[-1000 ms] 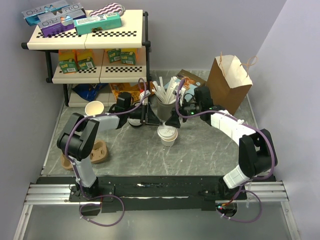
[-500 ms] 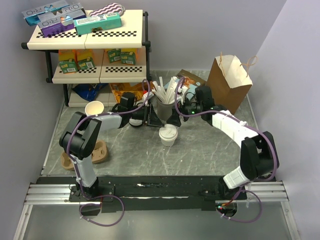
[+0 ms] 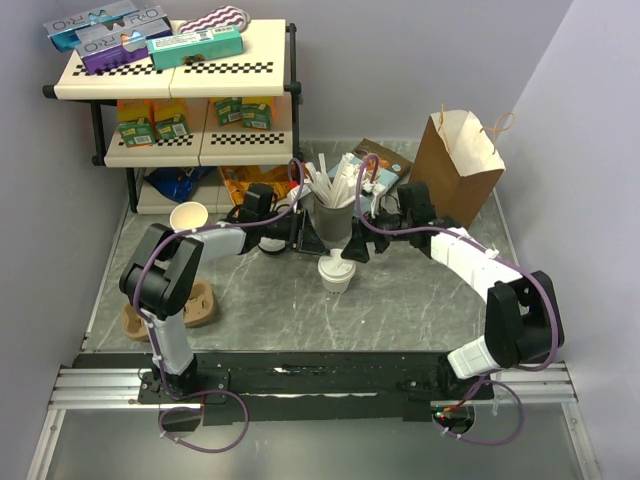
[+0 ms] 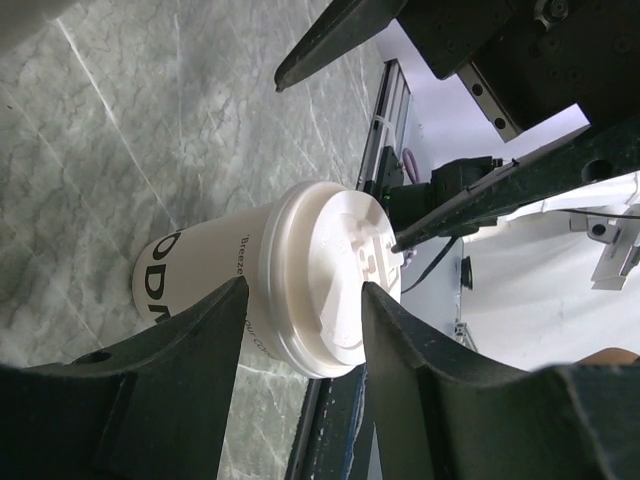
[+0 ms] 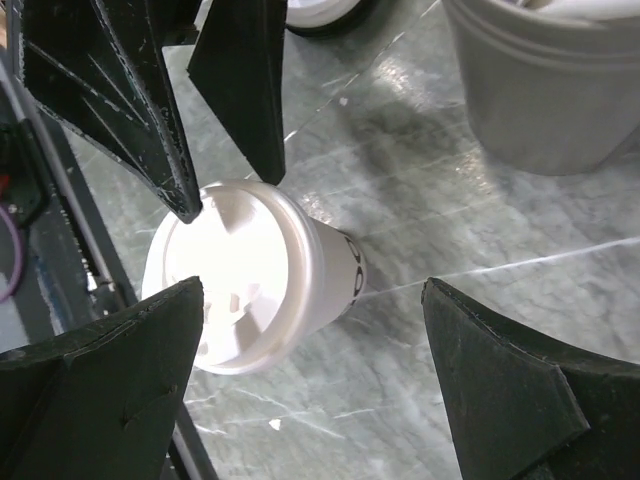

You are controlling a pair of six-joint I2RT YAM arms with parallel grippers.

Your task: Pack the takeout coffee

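The takeout coffee, a small off-white paper cup with a white sip lid, stands upright on the marble table in front of the straw holder. My left gripper is open just behind and left of it. In the left wrist view the cup shows between the open fingers without touching them. My right gripper is open just behind and right of the cup. In the right wrist view the cup lies toward the left finger, clear of both.
A brown paper bag stands open at the back right. A lidless cup and a brown cup carrier are on the left. Loose lids lie by the left arm. A stocked shelf fills the back left.
The right arm has moved slightly to the right and down, its gripper still open. The left gripper has eased back slightly. The cup stays in place.
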